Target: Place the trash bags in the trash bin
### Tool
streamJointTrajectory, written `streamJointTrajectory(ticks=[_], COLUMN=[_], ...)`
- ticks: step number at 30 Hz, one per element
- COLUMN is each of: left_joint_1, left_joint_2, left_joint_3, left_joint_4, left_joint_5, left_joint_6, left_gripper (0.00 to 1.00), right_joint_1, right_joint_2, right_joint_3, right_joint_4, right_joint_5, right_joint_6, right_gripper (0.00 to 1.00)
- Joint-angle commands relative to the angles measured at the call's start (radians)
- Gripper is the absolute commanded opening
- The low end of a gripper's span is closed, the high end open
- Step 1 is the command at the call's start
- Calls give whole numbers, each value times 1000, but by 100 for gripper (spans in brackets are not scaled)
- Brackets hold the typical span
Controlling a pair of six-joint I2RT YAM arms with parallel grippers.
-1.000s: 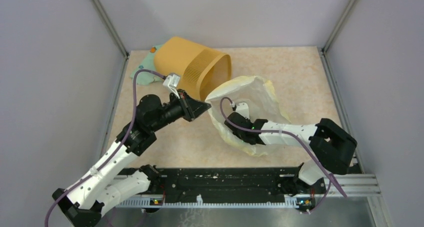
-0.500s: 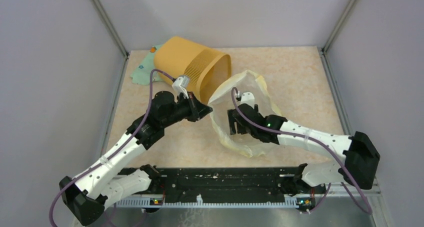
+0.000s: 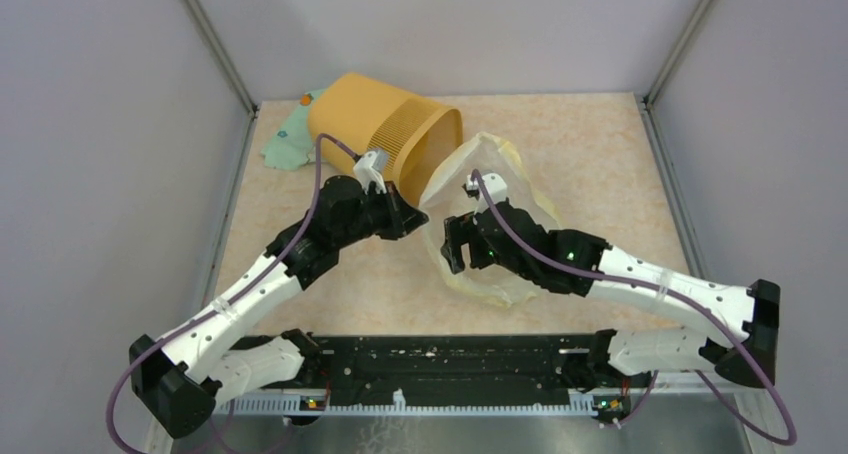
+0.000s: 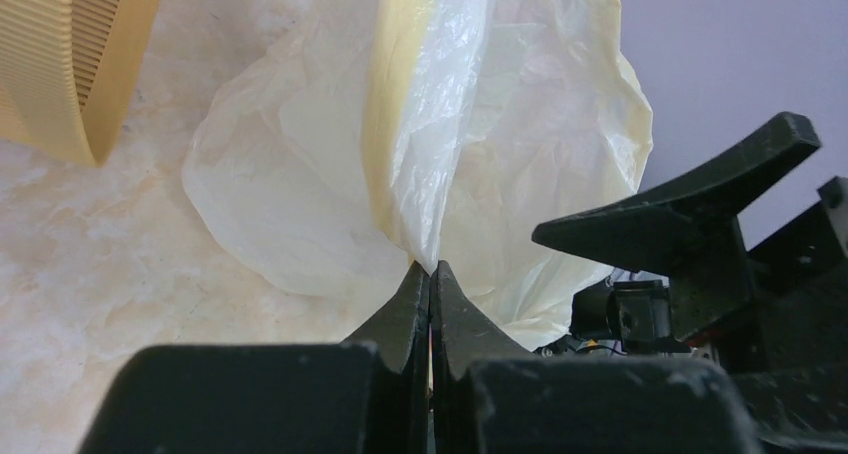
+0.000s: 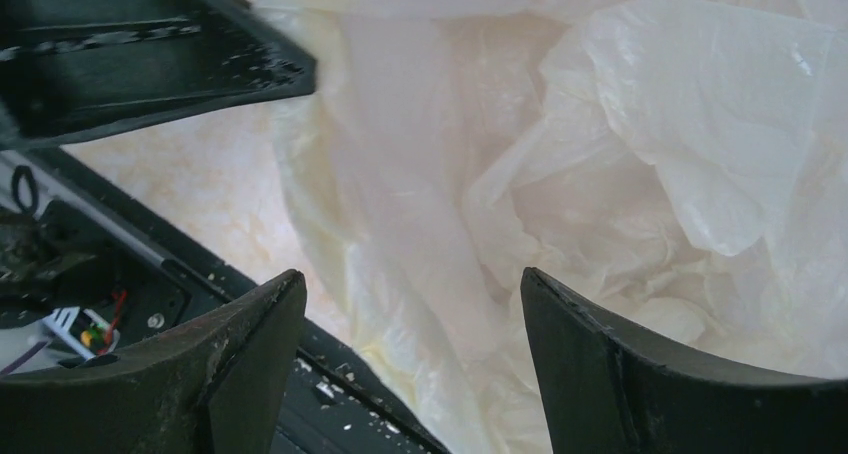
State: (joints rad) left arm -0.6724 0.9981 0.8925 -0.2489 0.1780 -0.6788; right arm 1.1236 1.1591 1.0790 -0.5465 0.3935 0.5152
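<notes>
Left wrist: left claw (image 4: 431,267) tight on trash bag (image 4: 300,174); right claw (image 5: 410,282) wide, seemingly empty.

Mint-green patterned cloth (image 3: 284,146) crumpled at far-left corner of beige marbled counter (image 3: 600,164), w/ small orange item (image 3: 305,100) at its far edge. Black slotted rail (image 3: 450,359) along near edge. Grey walls (image 3: 450,24) on 3 sides.

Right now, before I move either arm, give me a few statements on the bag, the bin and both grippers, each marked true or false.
1. The left gripper is shut on a fold of the trash bag. True.
2. The trash bin stands upright. False: it lies on its side, mouth toward the bag.
3. The right gripper is clamped on the bag. False: its jaws stand open, gripping nothing.
4. A mint-green cloth lies by the bin's base. True.
</notes>
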Motion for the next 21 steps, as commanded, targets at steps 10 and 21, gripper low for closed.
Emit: streamJointTrajectory(ticks=[10, 21], left_joint_1=[-4, -4], left_joint_2=[27, 5], left_joint_3=[85, 116], left_joint_4=[33, 19], left_joint_5=[43, 49], left_joint_6=[3, 12], left_gripper=[0, 10], right_joint_1=[45, 45], right_joint_2=[56, 103], right_joint_3=[-1, -9], right_joint_4=[161, 132], right_joint_5=[-90, 72], right_joint_6=[-104, -63], right_gripper=[77, 33])
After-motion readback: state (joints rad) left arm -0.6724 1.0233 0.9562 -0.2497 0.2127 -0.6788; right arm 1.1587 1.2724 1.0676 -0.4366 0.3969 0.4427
